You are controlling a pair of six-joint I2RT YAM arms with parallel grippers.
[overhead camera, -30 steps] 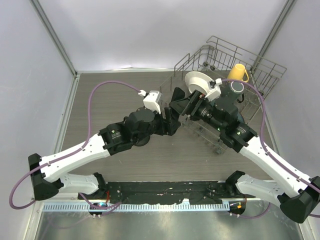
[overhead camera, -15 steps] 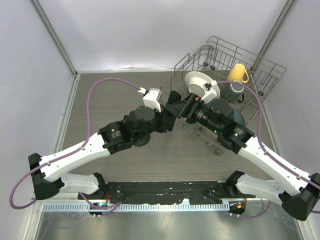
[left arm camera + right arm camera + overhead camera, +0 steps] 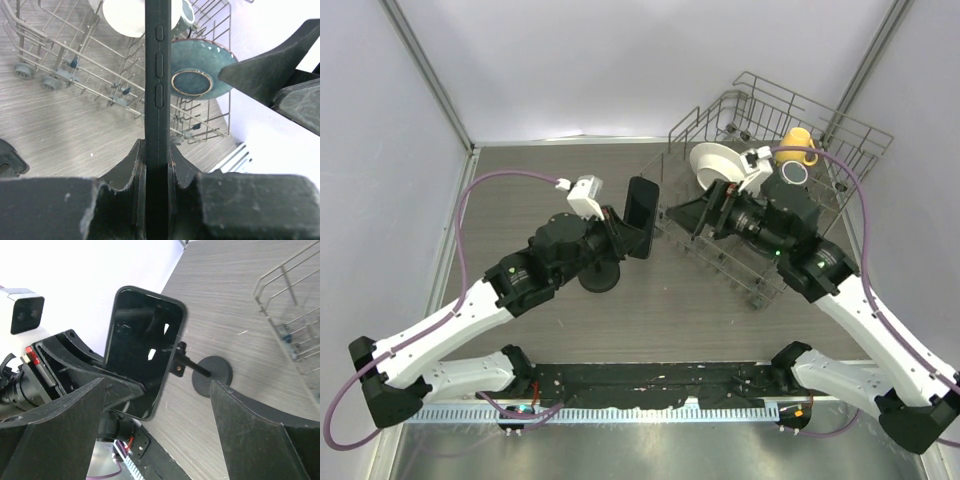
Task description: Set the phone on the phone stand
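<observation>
The phone (image 3: 641,217) is a thin black slab held upright above the table, and my left gripper (image 3: 620,238) is shut on its lower end. In the left wrist view the phone's edge (image 3: 159,75) with its side buttons rises from between the clamped pads of the left gripper (image 3: 158,160). My right gripper (image 3: 685,218) stands open just right of the phone, apart from it. Between the wide fingers of the right gripper (image 3: 157,385) show the phone's face (image 3: 142,340) and the phone stand (image 3: 212,375) behind it. The stand's disc base (image 3: 597,277) lies partly under the left arm.
A grey wire dish rack (image 3: 775,110) fills the back right, holding a white plate (image 3: 715,165), a yellow mug (image 3: 798,145) and a teal plate (image 3: 195,80). The right arm reaches across the rack's front. Side walls close in the table.
The left gripper has shut on the phone and drawn it left, away from the right gripper. The right gripper has opened wider.
</observation>
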